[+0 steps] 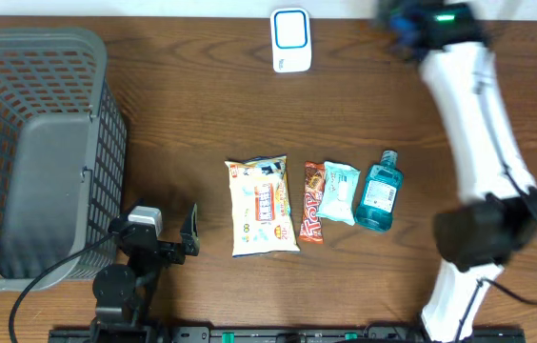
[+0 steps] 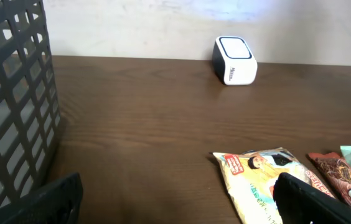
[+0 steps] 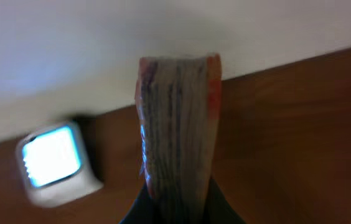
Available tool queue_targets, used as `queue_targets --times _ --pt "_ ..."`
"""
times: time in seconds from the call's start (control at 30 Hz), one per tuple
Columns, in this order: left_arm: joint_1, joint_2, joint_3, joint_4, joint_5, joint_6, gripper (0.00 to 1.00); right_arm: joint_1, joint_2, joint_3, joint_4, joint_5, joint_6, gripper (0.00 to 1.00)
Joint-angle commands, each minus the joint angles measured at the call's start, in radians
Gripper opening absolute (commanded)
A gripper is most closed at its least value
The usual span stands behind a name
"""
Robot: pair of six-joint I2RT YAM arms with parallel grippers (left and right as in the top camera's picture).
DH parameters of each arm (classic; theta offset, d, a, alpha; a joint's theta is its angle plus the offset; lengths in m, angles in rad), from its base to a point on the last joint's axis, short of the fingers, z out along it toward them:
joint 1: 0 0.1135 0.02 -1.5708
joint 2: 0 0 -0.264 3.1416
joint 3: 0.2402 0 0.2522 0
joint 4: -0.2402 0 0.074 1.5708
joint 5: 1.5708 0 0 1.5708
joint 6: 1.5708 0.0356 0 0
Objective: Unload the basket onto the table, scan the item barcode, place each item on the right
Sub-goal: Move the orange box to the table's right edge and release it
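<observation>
Dark wood tabletop (image 1: 192, 105) runs back to a pale wall (image 2: 132, 25). Low in the right wrist view the right pincer (image 3: 178, 208) is clamped narrow on a flat packet (image 3: 178, 124). It holds the packet upright and edge-on to its own camera, probably while carrying it away from the scanner (image 3: 54, 162). That one scanner stands ahead of this pincer and off to its left by the wall, its window glowing blue. The packet does not look square to the window, so I judge the scan finished, not under way. Across the table the left pincer (image 1: 169, 227) rests with jaws wide and empty, likely parked clear of the work. One grey basket (image 1: 107, 124) stands just beside it on its left. Ahead and to its right four goods lie in a row, probably queued for their turn: one snack bag (image 1: 264, 208), one chocolate bar (image 1: 312, 202), one pale blue pouch (image 1: 339, 193) and one mouthwash bottle (image 1: 379, 193).
</observation>
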Motion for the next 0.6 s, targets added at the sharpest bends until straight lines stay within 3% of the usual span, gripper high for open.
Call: queue_targets --times 0.0,0.57 --pt "0.004 -0.005 -0.016 -0.027 -0.002 0.013 0.98 -0.102 0.023 -0.009 -0.063 0.133 -0.011 0.01" --pt "0.004 -0.005 -0.016 -0.027 -0.002 0.013 0.98 -0.611 0.264 -0.158 -0.103 0.147 -0.047 0.01"
